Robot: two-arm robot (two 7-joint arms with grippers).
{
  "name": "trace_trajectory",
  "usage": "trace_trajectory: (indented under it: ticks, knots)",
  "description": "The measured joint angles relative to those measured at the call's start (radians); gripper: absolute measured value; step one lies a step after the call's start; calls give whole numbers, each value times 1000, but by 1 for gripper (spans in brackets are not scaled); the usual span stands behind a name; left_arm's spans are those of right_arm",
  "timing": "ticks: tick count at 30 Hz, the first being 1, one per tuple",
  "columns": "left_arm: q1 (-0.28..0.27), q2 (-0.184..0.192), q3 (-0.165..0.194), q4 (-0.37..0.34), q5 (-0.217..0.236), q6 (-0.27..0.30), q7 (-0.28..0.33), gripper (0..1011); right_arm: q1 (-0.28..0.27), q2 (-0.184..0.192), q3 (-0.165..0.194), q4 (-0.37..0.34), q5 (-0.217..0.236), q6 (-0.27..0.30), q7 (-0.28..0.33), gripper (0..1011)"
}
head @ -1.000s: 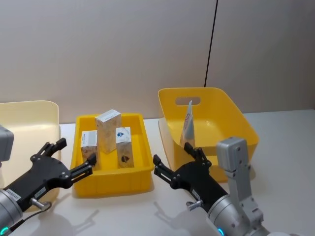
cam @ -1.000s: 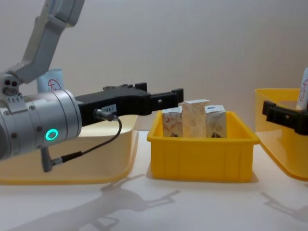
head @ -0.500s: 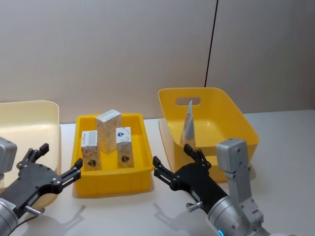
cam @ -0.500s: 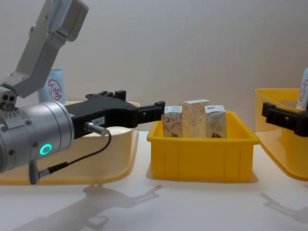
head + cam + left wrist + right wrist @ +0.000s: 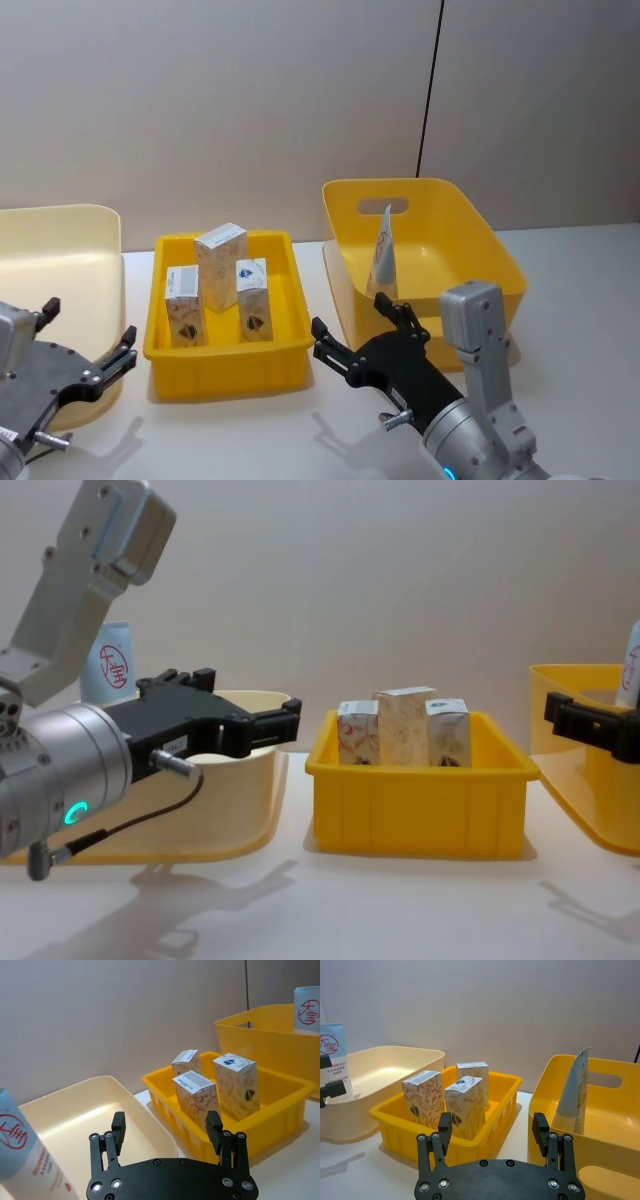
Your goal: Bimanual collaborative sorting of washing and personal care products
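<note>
Left tool (image 5: pixel 88 324) near orange-printed white cartons (image 5: pixel 220 264)

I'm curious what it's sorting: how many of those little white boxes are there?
3, all upright in the shallow yellow tray: the left carton, the middle carton farther back, and the right carton. More could lie hidden low in the cream bin or the deep yellow bin.

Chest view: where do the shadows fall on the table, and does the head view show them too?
Chest view: soft shadows of the left gripper and right gripper lie on the table, on the camera's side of them. Head view: yes, faint shadows below both.
</note>
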Motion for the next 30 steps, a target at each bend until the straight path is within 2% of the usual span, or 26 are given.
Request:
trace_trajectory:
  ticks: [9,21,30]
  knots:
    - [17,4,1,-16,34,-2,53,1003,12,1,0,7,3,-1,25,1001]
    - [17,4,1,-17,35,-2,55,1003,61,-6,-10,38,7,7,63,1001]
    - [17,4,1,-17,35,-2,55,1004,111,-25,-29,72,-15,31,70,1001]
